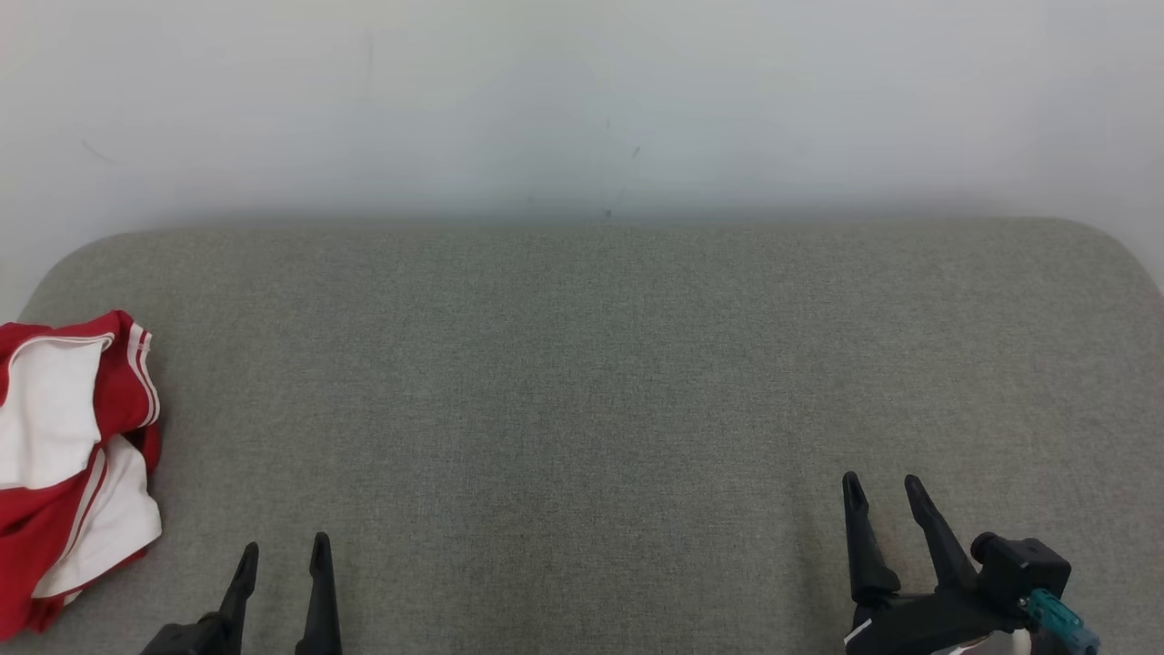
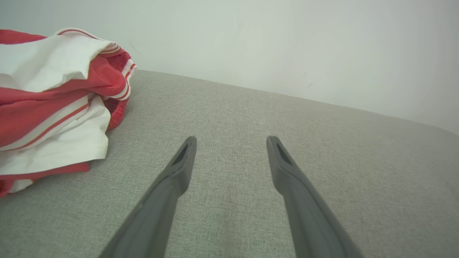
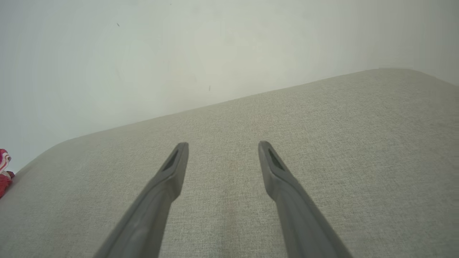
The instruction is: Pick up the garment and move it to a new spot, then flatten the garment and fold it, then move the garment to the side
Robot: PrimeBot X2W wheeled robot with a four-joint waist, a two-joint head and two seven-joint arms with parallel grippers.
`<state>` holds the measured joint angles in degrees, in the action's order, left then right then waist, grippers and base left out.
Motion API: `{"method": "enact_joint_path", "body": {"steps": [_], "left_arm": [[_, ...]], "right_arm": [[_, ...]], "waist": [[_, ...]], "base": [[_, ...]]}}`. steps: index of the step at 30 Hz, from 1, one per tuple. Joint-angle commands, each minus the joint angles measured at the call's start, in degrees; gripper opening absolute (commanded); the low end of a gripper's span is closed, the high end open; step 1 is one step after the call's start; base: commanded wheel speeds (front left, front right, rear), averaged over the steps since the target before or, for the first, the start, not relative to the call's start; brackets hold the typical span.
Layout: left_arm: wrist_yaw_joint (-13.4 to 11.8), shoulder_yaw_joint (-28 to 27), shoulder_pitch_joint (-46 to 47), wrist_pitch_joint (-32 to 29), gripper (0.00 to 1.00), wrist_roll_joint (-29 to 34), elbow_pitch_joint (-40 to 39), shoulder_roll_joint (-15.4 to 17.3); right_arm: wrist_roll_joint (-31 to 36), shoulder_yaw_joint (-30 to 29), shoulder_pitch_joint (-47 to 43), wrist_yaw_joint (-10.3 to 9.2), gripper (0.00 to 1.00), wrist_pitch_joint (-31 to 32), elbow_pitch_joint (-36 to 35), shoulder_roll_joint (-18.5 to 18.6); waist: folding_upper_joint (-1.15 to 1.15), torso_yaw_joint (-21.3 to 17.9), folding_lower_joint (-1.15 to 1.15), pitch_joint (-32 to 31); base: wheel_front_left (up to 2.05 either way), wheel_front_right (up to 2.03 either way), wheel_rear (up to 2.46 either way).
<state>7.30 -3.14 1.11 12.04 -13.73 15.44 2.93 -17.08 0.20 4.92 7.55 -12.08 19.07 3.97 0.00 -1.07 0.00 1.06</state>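
Your left gripper [image 1: 285, 543] is poised over a grey fabric cushion [image 1: 582, 364]. Its two dark fingers are spread wide with nothing between them. Your right gripper [image 1: 881, 478] is just as wide open and just as empty. The garment [image 1: 68, 464], red with white panels and stripes, lies in a crumpled heap to the left of the left jaws. It is near them but not touching, and well apart from the right jaws, at the cushion's left edge. It looks unfolded, so the pick-up seems not yet begun. Judging from this, a shallow pinch could catch only the top layer, so the heap trails and bunches as you lift. A sideways nudge from the left jaws could push it off the cushion's edge. Closing too low could snag the cushion's weave instead of the cloth.
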Motion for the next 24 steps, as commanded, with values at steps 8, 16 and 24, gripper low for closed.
{"method": "enact_joint_path", "body": {"steps": [8, 16, 24], "left_arm": [[-0.14, 0.53, -0.81, 1.3, 1.0, 4.97, -0.22, 0.19], [0.02, 1.85, -1.05, 2.21, 1.0, 8.49, -0.1, 0.39], [0.04, 1.92, -1.04, 2.9, 1.0, 11.03, 0.34, 0.46]], "right_arm": [[5.76, -1.21, 0.49, -0.1, 1.0, -1.24, 0.29, -0.69], [9.79, -1.69, 0.42, -0.11, 1.0, -2.22, 0.46, -0.92], [13.18, -1.9, 0.44, -0.11, 1.0, -2.87, 0.37, -1.02]], "waist": [[0.0, -0.35, 0.0, 0.11], [0.0, -0.8, 0.0, 0.15], [0.0, -1.01, 0.0, 0.24]], "base": [[0.0, 0.0, 0.0], [0.0, 0.0, 0.0], [0.0, 0.0, 0.0]]}}
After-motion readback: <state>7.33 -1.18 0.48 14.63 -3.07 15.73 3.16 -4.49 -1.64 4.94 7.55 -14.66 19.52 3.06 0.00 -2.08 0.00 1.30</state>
